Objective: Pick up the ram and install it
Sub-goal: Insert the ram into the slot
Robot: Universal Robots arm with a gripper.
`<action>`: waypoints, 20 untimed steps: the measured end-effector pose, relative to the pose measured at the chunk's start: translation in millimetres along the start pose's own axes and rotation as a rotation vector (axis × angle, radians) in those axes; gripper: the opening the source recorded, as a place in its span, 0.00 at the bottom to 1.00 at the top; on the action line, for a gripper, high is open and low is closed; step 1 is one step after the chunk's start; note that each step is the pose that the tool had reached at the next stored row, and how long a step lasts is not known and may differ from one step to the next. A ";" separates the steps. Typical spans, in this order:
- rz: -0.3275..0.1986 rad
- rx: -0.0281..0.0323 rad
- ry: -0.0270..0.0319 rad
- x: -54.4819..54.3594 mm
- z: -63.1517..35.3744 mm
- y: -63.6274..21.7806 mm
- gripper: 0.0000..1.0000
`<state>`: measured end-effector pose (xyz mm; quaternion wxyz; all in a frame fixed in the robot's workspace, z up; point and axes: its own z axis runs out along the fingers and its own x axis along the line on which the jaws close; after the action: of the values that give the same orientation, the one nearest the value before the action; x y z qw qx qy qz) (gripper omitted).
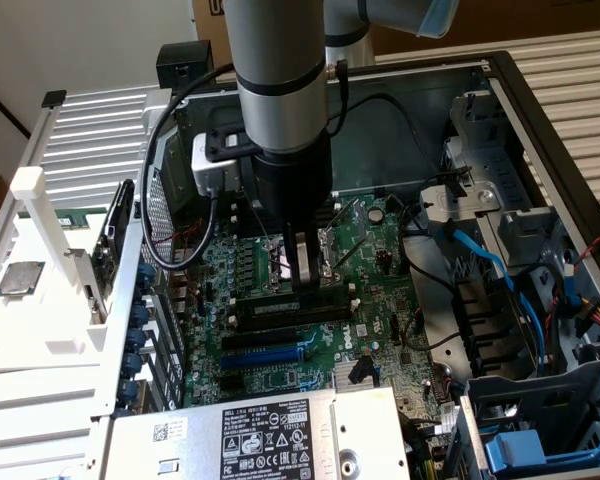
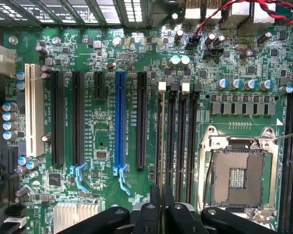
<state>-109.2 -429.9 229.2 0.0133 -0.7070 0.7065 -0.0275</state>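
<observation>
Green motherboard [image 2: 107, 161] fills the open case, its four black slots [image 2: 183, 146] beside the bare socket [image 2: 237, 178]. The gripper [image 2: 161, 195] is pinched narrow on the ram [image 2: 160, 146], which stands edge-on along the slot farthest from the socket. If the stick sits skewed or its notch misses the key, pressing could jam it, bend the board or leave the white clip [image 2: 161, 87] unlatched

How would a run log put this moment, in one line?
gripper shut on ram | above motherboard slots | ram picked up
</observation>
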 end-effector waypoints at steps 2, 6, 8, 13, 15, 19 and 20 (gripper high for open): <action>0.000 0.0003 0.0001 0.0 1.8 0.1 0.13; -0.002 0.0004 0.0001 0.0 2.5 0.2 0.13; -0.004 0.0005 0.0002 0.0 2.6 0.1 0.13; -0.008 0.0006 0.0005 0.0 2.6 0.2 0.21; -0.008 0.0006 0.0006 -0.1 2.6 0.5 0.21; -0.008 0.0005 0.0006 0.0 1.2 4.9 0.21; -0.008 0.0006 0.0006 0.0 0.3 5.4 0.21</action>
<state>-114.5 -429.9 228.5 0.0132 -0.7097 0.7038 -0.0280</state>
